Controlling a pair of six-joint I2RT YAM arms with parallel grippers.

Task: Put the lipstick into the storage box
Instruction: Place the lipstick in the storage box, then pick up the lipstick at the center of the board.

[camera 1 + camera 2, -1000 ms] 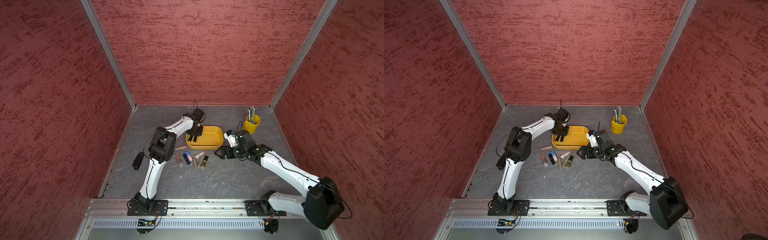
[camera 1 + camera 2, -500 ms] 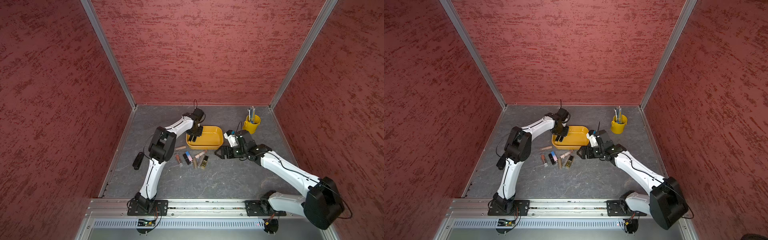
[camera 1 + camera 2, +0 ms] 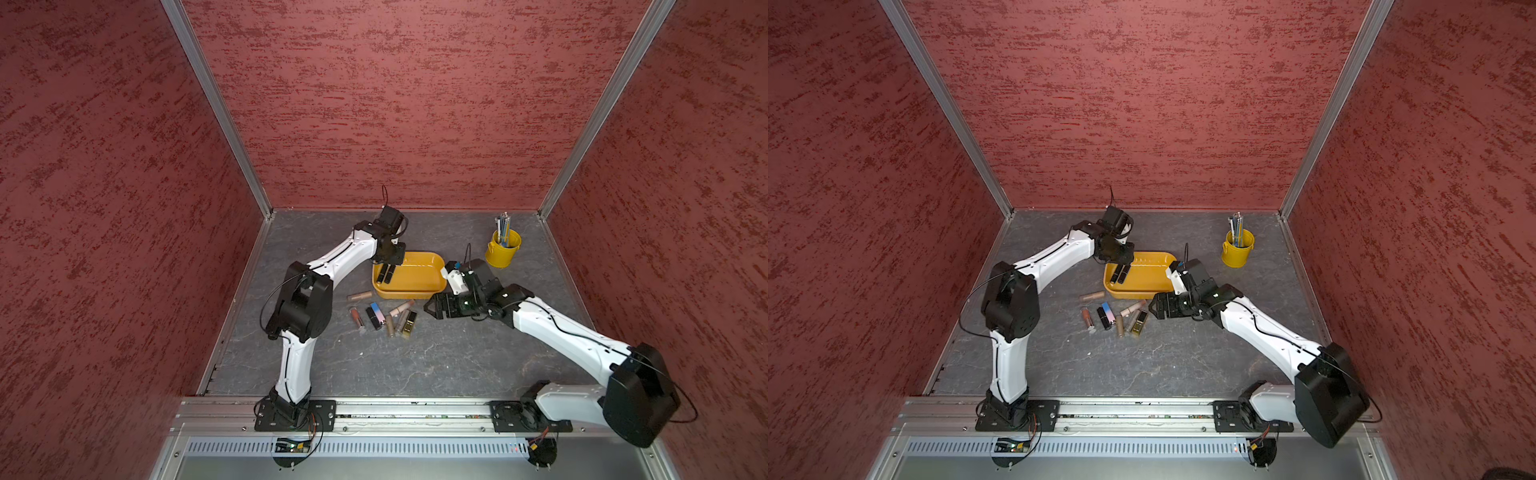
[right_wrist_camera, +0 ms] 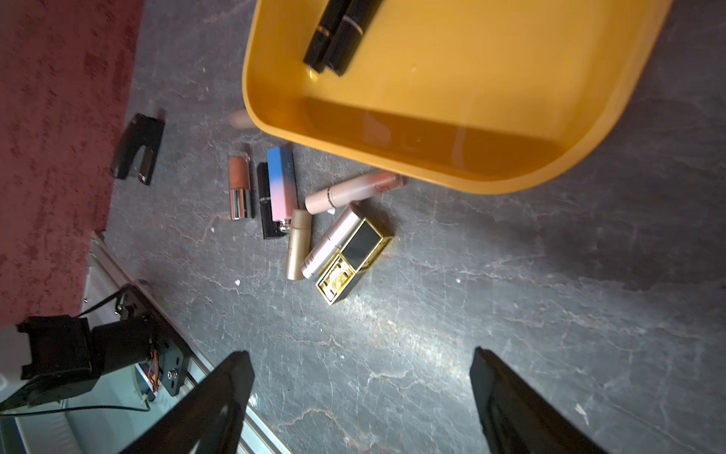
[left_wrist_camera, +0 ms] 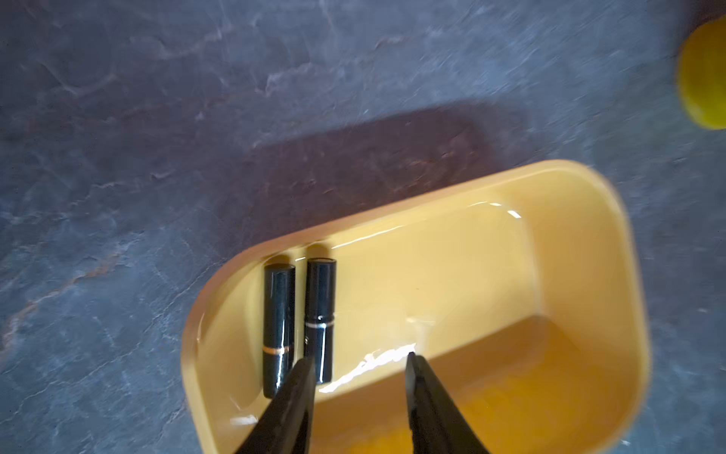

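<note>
Item: left gripper [image 5: 360, 357], jaws partly parted, holding nothing, over the storage box [image 5: 589, 243]. Contents: two black lipsticks [image 5: 320, 310], side by side on its floor. I judge a drop-off complete; next needs another pick. Also: right gripper [image 4: 358, 351], wide, empty. Its wrist view shows me loose lipsticks [image 4: 281, 184] beside the box; the left wrist view does not.

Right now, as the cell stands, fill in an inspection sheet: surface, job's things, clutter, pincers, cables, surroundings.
Surface: grey stone-patterned tabletop.
Job's things: storage box holds two black lipsticks side by side; loose lipsticks lie on the tabletop beside it.
Clutter: yellow pen cup at the back; black clip-like object by a wall.
Pincers: left pincer open, empty, over the box; right pincer open, empty, above the tabletop.
Cables: black cable loops off the left arm.
Surroundings: red textured walls; metal rail in front.
</note>
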